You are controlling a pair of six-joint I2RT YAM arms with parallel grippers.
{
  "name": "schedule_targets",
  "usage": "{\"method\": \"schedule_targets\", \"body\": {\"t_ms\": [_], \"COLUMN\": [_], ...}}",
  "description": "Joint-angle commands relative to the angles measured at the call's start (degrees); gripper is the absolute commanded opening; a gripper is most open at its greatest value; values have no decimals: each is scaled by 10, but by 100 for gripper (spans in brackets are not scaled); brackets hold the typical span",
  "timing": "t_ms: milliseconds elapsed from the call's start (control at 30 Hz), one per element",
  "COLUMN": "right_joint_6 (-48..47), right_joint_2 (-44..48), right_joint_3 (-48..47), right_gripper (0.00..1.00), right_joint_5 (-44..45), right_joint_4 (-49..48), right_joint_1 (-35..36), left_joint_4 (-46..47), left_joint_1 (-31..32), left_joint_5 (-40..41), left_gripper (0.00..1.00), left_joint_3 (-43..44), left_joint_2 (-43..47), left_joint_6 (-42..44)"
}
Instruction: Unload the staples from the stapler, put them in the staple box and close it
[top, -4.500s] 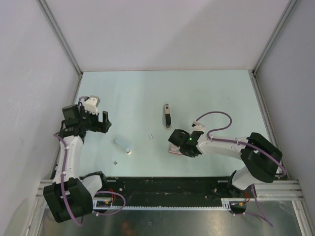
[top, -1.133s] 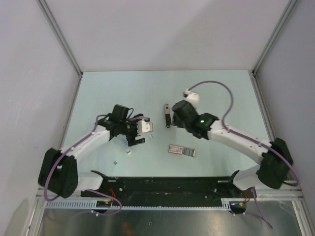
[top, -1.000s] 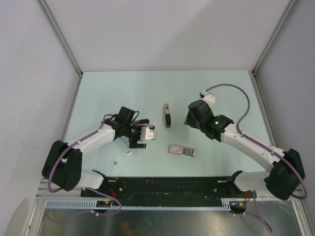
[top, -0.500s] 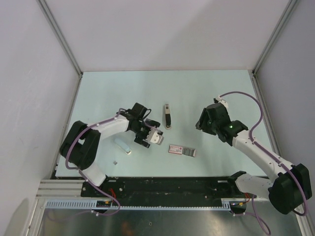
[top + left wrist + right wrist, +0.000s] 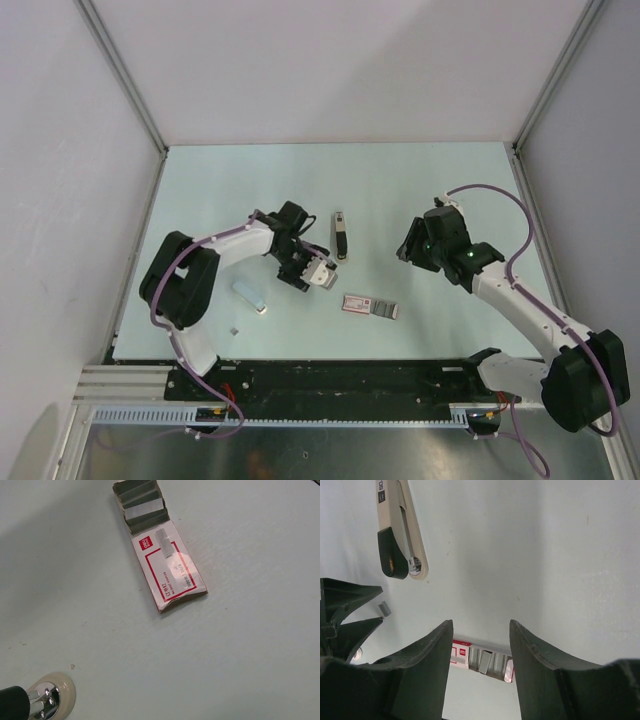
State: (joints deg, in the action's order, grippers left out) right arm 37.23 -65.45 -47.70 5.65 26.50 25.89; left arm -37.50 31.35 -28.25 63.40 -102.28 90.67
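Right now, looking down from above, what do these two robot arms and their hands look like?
Both are built of white tubular links joined by chunky black joint housings. A purple cable runs along the left arm and loops above the right arm, which shows a small green light. The left hand and right hand are black; the right one's two fingers are broad and tapering.

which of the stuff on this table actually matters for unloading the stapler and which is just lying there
Part of the job:
- stapler
- pale blue stapler
- small grey staple bit

Just lying about:
- red and white staple box, open at one end, grey strips showing
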Motion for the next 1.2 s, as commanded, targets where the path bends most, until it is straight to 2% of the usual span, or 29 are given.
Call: {"method": "schedule_targets", "body": {"t_ms": [0,133,400,500,667,733,1167], "right_joint_6": [-11,-10,-8,-7,-4,-3,2], "right_joint_2": [-10,-18,-30,-34,-38,-38,-37], "right_joint_3": [-1,-1,0,0,1,1,6], "right_gripper": [53,53,53,52,51,51,51], "right_joint_5": [-12,-13,-9,-9,-10,-9,3], "right_joint_4": [-24,-31,-35,-38,-41,-41,-37], "right_joint_1": [-3,-3,-1,-1,2,4,19], "left_joint_4": [-30,-30,-30,-30,-30,-31,-30], "left_joint_1": [12,19,25,25,25,24,6], "left_joint_5": [-20,-24,-20,-18,5,16,-23], "left_gripper": [71,69,65,59,43,40,39], "left_joint_3": [18,32,27,26,35,44,124], "left_joint_2": [-12,-26,-29,-29,-38,-46,-68], "left_joint_6": [15,-20,-33,-45,-76,-98,-222]}}
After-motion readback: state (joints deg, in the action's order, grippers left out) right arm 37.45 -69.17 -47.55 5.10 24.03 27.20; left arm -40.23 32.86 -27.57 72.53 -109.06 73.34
